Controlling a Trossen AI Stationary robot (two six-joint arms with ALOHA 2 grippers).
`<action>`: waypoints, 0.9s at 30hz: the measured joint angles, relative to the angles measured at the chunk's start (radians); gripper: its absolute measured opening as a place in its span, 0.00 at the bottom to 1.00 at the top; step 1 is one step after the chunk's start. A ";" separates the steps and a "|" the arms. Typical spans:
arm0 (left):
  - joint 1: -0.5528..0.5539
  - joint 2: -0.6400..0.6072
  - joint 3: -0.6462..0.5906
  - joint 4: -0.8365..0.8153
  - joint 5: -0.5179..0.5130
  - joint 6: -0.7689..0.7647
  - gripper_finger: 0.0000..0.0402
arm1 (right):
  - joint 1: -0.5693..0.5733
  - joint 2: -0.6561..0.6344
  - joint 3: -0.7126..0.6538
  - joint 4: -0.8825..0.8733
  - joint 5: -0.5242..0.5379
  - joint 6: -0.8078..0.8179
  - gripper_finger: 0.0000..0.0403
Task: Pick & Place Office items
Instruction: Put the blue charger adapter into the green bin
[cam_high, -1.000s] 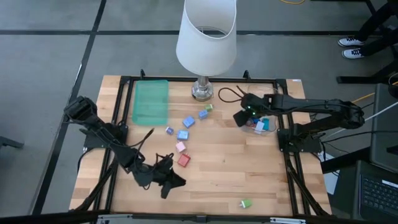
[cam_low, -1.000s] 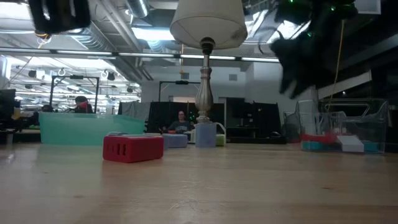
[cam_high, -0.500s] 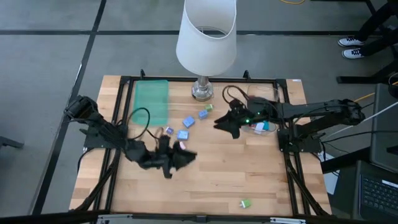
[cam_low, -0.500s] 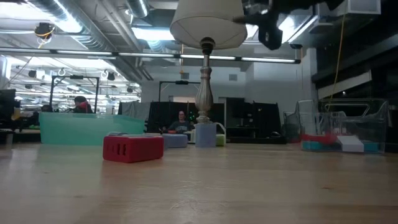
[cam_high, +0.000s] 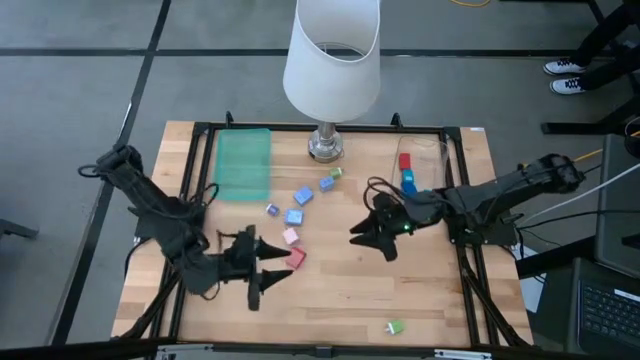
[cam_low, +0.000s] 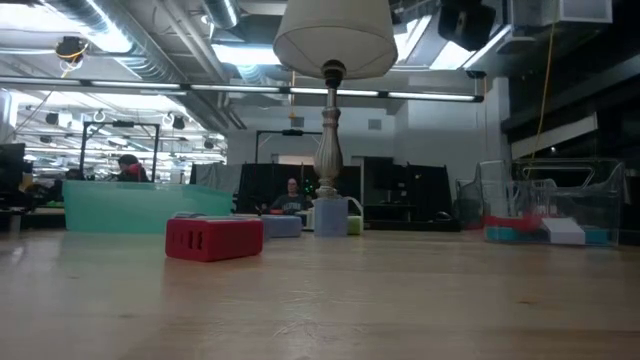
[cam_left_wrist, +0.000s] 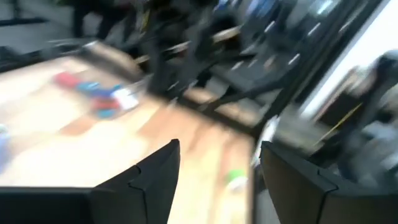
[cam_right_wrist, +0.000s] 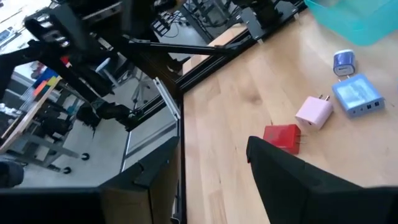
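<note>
Several small office items lie loose on the wooden table: a red block (cam_high: 296, 257) (cam_right_wrist: 283, 137), a pink one (cam_high: 290, 236), blue ones (cam_high: 294, 216) and a green one (cam_high: 395, 327) near the front edge. More pieces (cam_high: 406, 172) lie in the clear bin at the far right. My left gripper (cam_high: 272, 272) (cam_left_wrist: 217, 168) hangs open just left of the red block, holding nothing. Above the middle of the table, right of the loose pieces, my right gripper (cam_high: 362, 238) (cam_right_wrist: 211, 168) is open and holds nothing, pointing toward the red and pink blocks.
A flat green tray (cam_high: 243, 165) lies at the far left. A lamp (cam_high: 327, 145) stands at the far middle, its white shade over the table. The clear bin (cam_low: 560, 205) sits at the far right. Bare wood spreads across the near right.
My left gripper has risen from the near left of the table, rolled and opened; it now hangs beside the red block, which has stayed in place. My right gripper has swung away from the clear bin toward the table's middle and near side, tipping up to point more level.
</note>
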 joint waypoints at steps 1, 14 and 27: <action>0.004 0.000 0.035 -0.108 0.004 -0.027 0.55 | 0.009 0.000 0.000 0.000 0.014 0.007 0.48; 0.233 0.000 0.212 -0.999 0.357 0.206 0.56 | 0.036 0.000 0.000 0.131 0.178 0.114 0.48; 0.554 -0.003 0.003 -1.000 0.585 0.768 0.50 | 0.075 0.000 0.000 0.189 0.423 0.142 0.48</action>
